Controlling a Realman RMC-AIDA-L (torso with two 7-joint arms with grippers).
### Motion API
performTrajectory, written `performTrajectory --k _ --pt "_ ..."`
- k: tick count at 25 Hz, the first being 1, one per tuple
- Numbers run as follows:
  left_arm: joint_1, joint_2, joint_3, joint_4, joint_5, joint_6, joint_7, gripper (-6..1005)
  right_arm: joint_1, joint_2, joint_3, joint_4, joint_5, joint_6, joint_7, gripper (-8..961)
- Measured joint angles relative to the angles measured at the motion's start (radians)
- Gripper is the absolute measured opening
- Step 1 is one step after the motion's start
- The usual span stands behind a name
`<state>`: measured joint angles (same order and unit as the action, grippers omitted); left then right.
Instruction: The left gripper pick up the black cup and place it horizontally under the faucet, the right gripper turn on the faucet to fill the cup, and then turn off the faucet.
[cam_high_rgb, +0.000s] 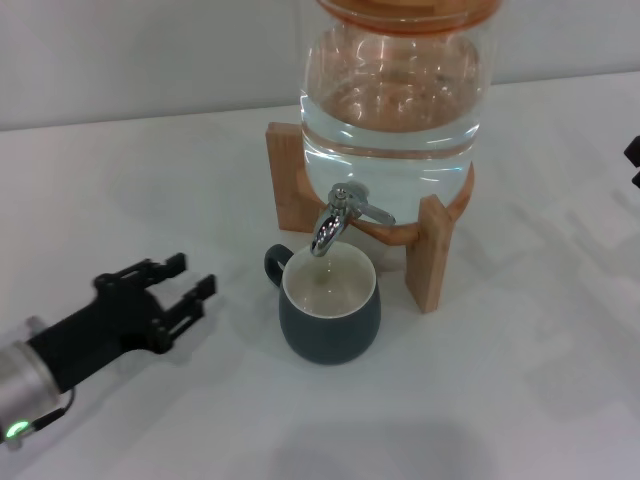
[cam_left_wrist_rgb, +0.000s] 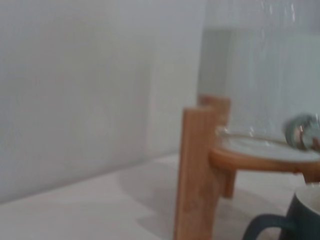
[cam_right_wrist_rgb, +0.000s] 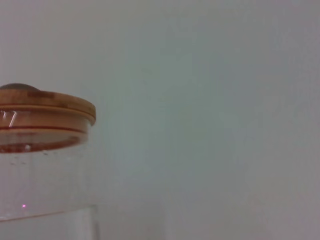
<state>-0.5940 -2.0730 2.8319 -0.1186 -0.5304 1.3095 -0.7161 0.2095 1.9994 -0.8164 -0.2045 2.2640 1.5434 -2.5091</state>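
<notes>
Water is sitting inside the big round glass jar (cam_high_rgb: 392, 110), which is resting on a chunky wooden stand (cam_high_rgb: 432, 250) with flat legs. The jar is wearing a smooth wooden lid (cam_right_wrist_rgb: 47, 107), seen in the right wrist view. The left gripper (cam_high_rgb: 185, 290) is lying low over the white table (cam_high_rgb: 520, 400), with its short, bumpy black fingers spread apart and holding nothing. Off to the right of the left gripper, a little way past its fingertips and not touching them, the black cup (cam_high_rgb: 330, 310) is standing upright on the table. The cup is round and smooth, dark grey-teal outside and creamy white inside, and its loop handle is pointing back and toward the left gripper. The shiny chrome faucet (cam_high_rgb: 338, 218) is sticking out of the jar just above the cup's open mouth, with its spout pointing down into it. The right gripper (cam_high_rgb: 633, 165) is only peeking in as a dark bit at the far right edge, well away from the faucet, and I cannot tell how its fingers are standing.
</notes>
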Motion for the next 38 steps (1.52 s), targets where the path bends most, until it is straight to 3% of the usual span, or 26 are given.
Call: performTrajectory --k 3,8,14,17,22,28,38 --pt "0.035 0.001 0.000 -0.037 -0.049 0.069 -0.018 490 -0.025 -0.006 -0.001 -0.060 -0.050 0.001 0.057 782" --pt "0.100 0.002 0.000 -0.080 -0.192 0.126 -0.035 490 -0.109 -0.011 0.003 -0.338 -0.244 0.001 0.306 782" --pt "0.146 0.006 0.000 -0.122 -0.372 0.129 -0.068 489 -0.163 0.008 -0.001 -0.703 -0.452 0.063 0.633 782" --pt "0.154 0.005 0.000 -0.140 -0.428 0.124 -0.082 489 -0.155 0.010 -0.051 -0.817 -0.508 0.088 0.761 782" --pt "0.167 0.006 -0.001 -0.145 -0.507 0.116 -0.094 489 -0.140 0.010 -0.227 -0.969 -0.547 0.030 0.924 782" --pt "0.174 0.006 0.002 -0.146 -0.528 0.111 -0.101 489 -0.121 0.010 -0.369 -1.076 -0.612 -0.079 1.039 782" --pt "0.176 0.002 0.006 -0.147 -0.528 0.109 -0.102 488 -0.090 0.010 -0.464 -1.092 -0.627 -0.142 1.081 781"
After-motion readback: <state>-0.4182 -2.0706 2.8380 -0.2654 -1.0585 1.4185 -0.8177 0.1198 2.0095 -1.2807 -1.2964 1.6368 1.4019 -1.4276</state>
